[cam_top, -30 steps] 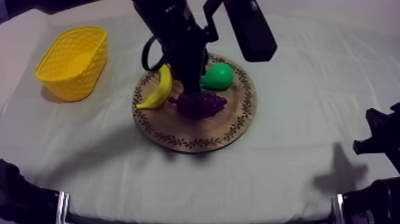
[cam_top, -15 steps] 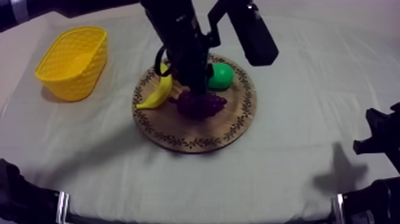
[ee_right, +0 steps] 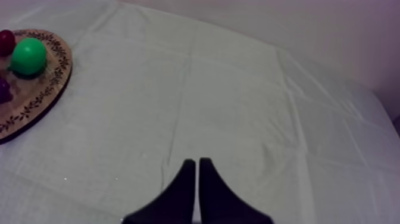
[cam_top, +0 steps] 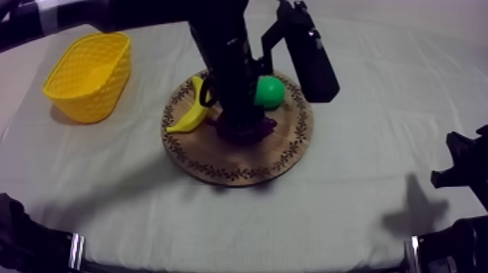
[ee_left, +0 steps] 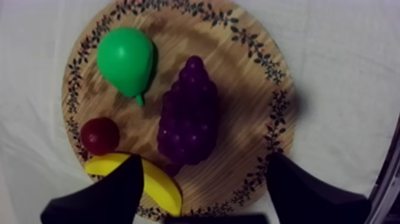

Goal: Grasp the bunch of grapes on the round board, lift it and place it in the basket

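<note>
Bunch of grapes lengthwise, stem toward banana | left hand apart above | right hand together

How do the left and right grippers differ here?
The left gripper is open, spread above the bunch of grapes on the wooden board; the right gripper is shut to a narrow wedge. The left hangs over the board; the right sits over bare cloth. Neither holds anything.
</note>
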`<state>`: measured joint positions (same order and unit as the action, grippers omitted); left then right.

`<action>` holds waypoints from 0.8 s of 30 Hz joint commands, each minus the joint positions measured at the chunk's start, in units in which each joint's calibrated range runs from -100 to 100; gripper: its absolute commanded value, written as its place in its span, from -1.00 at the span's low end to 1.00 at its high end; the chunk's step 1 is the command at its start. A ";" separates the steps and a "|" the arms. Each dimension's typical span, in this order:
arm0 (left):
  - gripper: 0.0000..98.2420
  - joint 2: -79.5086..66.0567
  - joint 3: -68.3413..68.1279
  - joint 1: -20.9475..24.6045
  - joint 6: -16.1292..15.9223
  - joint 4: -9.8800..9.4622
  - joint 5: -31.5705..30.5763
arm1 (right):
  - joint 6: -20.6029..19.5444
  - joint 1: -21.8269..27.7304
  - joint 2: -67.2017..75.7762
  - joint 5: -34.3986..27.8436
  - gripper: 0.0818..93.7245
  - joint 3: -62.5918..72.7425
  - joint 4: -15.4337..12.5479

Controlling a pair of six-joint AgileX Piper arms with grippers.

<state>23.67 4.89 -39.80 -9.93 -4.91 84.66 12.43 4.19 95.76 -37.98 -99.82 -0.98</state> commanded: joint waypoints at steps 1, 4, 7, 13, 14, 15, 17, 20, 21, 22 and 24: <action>0.64 1.08 0.33 0.17 -0.12 0.04 0.04 | 0.00 0.02 0.00 0.00 -0.99 0.04 0.03; 0.66 3.16 1.04 0.52 -0.35 0.08 0.04 | 0.00 0.02 0.00 0.00 -0.99 0.04 0.03; 0.68 5.44 1.90 1.00 -0.58 0.10 0.04 | 0.00 0.02 0.00 0.00 -0.99 0.04 0.03; 0.70 9.93 4.10 1.92 -0.97 0.25 0.02 | 0.00 0.02 0.00 0.00 -0.99 0.04 0.03; 0.71 10.62 4.48 2.04 -1.04 0.26 0.00 | 0.00 0.02 0.00 0.00 -0.99 0.04 0.03; 0.71 11.31 4.88 2.17 -1.08 0.27 -0.01 | 0.00 0.02 0.00 0.00 -0.99 0.04 0.03; 0.71 12.68 5.69 2.41 -1.16 0.30 -0.03 | 0.00 0.02 0.00 0.00 -0.99 0.04 0.03; 0.72 14.65 6.85 2.71 -1.29 0.36 -0.04 | 0.00 0.02 0.00 0.00 -0.99 0.04 0.03; 0.72 15.24 7.21 2.79 -1.33 0.37 -0.04 | 0.00 0.02 0.00 0.00 -0.99 0.04 0.03; 0.72 15.81 7.56 2.87 -1.36 0.37 -0.04 | 0.00 0.02 0.00 0.00 -0.99 0.04 0.03; 0.72 16.88 8.22 2.99 -1.39 0.37 -0.04 | 0.00 0.02 0.00 0.00 -0.99 0.04 0.03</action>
<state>40.08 12.89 -36.81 -11.31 -4.54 84.66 12.43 4.19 95.76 -37.98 -99.82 -0.98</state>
